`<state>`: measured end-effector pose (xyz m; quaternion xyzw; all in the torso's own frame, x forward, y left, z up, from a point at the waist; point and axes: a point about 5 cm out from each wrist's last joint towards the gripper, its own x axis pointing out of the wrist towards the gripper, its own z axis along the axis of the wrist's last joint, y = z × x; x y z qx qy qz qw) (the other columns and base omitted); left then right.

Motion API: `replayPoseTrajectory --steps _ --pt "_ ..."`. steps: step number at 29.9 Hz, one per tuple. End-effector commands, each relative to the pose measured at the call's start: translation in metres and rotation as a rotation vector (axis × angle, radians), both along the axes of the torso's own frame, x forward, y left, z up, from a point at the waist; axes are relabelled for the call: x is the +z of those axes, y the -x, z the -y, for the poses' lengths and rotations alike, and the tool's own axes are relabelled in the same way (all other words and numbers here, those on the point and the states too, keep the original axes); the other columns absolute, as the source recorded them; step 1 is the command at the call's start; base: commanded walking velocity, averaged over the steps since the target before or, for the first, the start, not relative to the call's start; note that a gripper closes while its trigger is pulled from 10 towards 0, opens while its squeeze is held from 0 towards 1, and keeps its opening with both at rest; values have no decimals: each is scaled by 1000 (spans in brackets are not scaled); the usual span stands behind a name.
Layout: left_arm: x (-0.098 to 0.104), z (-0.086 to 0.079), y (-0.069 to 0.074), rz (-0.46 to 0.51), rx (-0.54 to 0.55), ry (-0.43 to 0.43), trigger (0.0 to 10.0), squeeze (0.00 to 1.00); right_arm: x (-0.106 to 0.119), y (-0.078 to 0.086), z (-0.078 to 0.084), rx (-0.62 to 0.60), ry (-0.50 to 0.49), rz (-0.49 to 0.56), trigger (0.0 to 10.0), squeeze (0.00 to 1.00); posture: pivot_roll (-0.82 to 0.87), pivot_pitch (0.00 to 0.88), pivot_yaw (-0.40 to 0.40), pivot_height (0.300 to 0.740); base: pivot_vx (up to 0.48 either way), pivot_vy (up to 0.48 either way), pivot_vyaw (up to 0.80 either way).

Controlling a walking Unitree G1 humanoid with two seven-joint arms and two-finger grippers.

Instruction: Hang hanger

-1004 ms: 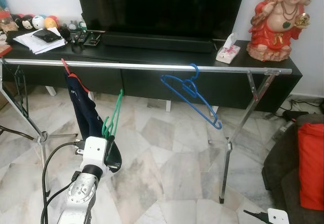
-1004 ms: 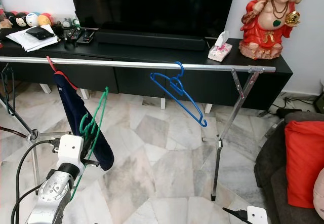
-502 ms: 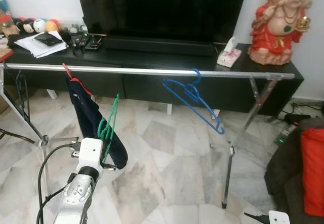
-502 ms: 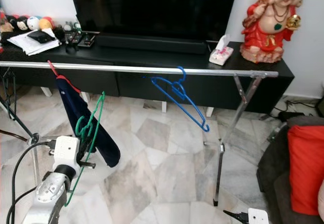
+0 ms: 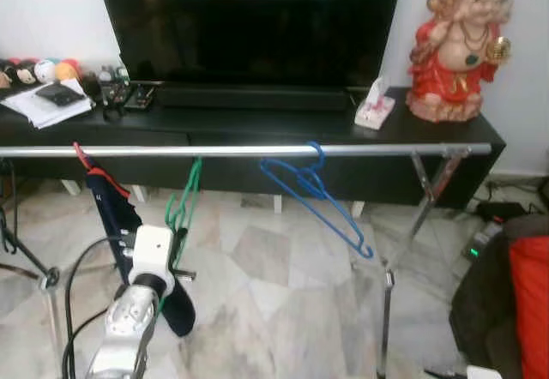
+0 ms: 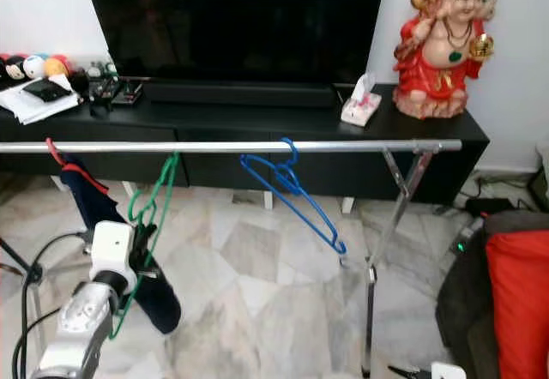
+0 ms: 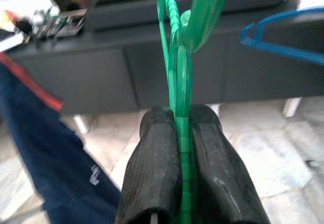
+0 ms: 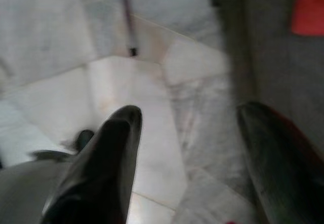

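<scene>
— While your left gripper stays clamped on the green hanger, where does the hook sit?

— At about twelve o'clock from the gripper, below the rail, between the navy garment and the blue hanger; it isn't seated yet.

— How will it handle?

— Probably light, thin, slick, a bit springy. Your pinch at its neck lets it swing, so go gently.

— Right gripper?

— Fingers apart, idle over the floor.

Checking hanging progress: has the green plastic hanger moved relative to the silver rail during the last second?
Yes. The green plastic hanger, clamped in the left gripper, has moved closer; its far end now reaches the silver rail, left of the blue hanger.
</scene>
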<state>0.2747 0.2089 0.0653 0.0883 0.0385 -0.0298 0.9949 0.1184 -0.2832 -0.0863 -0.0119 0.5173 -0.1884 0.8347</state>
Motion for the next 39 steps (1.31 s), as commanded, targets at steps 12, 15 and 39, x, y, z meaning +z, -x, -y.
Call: replayPoseTrajectory --steps 12,15,39 --pt "1 -4 0 5 -2 6 10000 0 2 -4 3 -15 6 18 10000 0 -22 0 -19 740 332 0 0" --pt "1 -4 0 8 -1 7 10000 0 2 -4 3 -16 5 17 10000 0 -20 0 -18 740 331 0 0" --pt "15 1 -1 46 -32 -21 10000 0 3 -5 4 -8 5 13 10000 0 -16 0 -27 740 120 0 0"
